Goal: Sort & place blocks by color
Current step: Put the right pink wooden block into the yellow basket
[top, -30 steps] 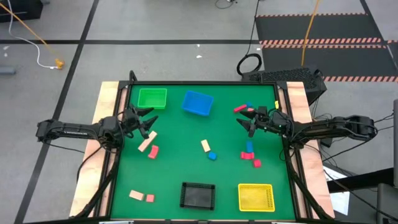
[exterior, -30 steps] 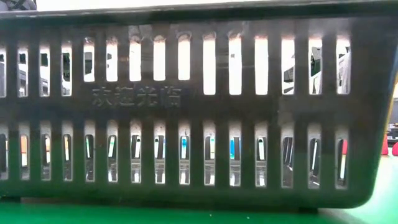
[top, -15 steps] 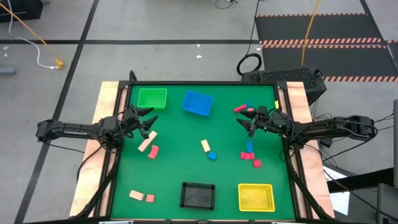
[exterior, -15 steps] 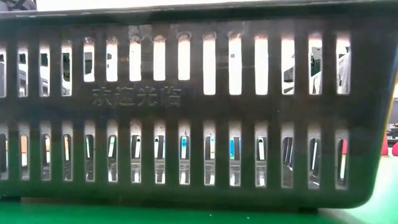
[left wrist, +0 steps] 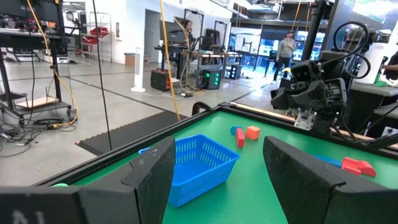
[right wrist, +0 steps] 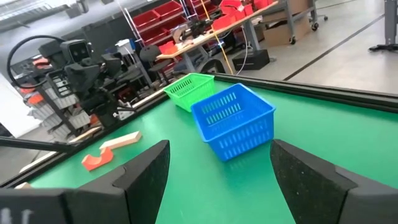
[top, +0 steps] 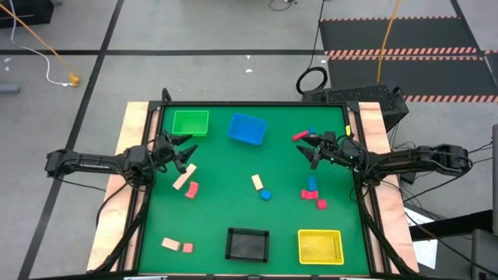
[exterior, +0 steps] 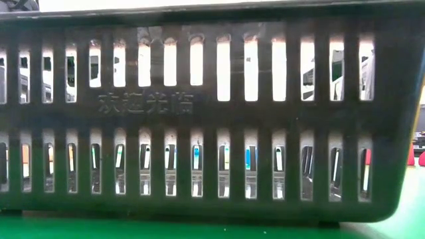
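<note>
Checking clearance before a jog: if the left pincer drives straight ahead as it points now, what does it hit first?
Most likely the blue basket: it sits centred between the open fingers of the left pincer, nearest in line. In the high view the pincer points across the table toward it. Depth and height are unclear, so it could pass over the rim.

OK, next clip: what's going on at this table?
A two-arm robot is sorting blocks by color, but nothing is held. The left gripper hovers open at the table's left side, near a tan block and a pink-red block. The right gripper hovers open at the right, beside the blocks near the far right corner. All blocks lie loose on the green mat; the green basket, blue basket, black basket and yellow basket look empty.
</note>
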Robot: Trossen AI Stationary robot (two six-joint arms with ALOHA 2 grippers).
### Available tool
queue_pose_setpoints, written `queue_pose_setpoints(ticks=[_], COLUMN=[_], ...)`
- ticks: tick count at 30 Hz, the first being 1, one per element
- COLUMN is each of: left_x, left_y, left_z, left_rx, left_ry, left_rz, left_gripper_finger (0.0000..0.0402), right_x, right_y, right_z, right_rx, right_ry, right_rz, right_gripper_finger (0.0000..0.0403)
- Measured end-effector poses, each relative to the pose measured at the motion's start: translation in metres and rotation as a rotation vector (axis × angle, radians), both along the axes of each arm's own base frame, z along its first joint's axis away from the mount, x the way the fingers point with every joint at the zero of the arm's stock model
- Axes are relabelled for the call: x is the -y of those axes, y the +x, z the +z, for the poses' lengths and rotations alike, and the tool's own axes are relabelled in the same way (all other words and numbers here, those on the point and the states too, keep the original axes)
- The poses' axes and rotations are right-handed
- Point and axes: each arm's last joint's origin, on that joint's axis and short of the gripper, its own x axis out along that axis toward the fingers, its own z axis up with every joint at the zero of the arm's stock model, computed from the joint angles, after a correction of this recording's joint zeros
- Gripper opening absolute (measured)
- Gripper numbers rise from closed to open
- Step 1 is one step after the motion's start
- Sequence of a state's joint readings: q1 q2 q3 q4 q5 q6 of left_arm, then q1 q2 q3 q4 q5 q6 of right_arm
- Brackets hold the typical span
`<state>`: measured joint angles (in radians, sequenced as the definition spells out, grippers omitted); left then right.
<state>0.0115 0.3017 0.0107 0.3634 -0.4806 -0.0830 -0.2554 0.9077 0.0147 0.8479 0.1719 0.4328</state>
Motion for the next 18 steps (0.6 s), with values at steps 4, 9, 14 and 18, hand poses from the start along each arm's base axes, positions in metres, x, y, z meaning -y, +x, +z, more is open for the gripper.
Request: queue_pose_setpoints(ticks=[4,9,14,18], left_x=[0.000,0.000,0.000,0.000], left_y=[0.000,0.000,0.000,0.000], left_z=[0.000,0.000,0.000,0.000], left_rx=[0.000,0.000,0.000,0.000], left_ry=[0.000,0.000,0.000,0.000], left_rz=[0.000,0.000,0.000,0.000], left_gripper_finger=[0.0244,0.0244,0.0244,0.0244], right_x=[0.000,0.000,0.000,-0.001], right_y=[0.000,0.000,0.000,0.000], right_z=[0.000,0.001,0.004,0.012], right_rx=[0.000,0.012,0.038,0.123], right_ry=[0.000,-0.003,-0.008,-0.023], right_rz=[0.000,0.000,0.016,0.018], right_gripper_finger=[0.0267,0.0267,0.0267,0.0267])
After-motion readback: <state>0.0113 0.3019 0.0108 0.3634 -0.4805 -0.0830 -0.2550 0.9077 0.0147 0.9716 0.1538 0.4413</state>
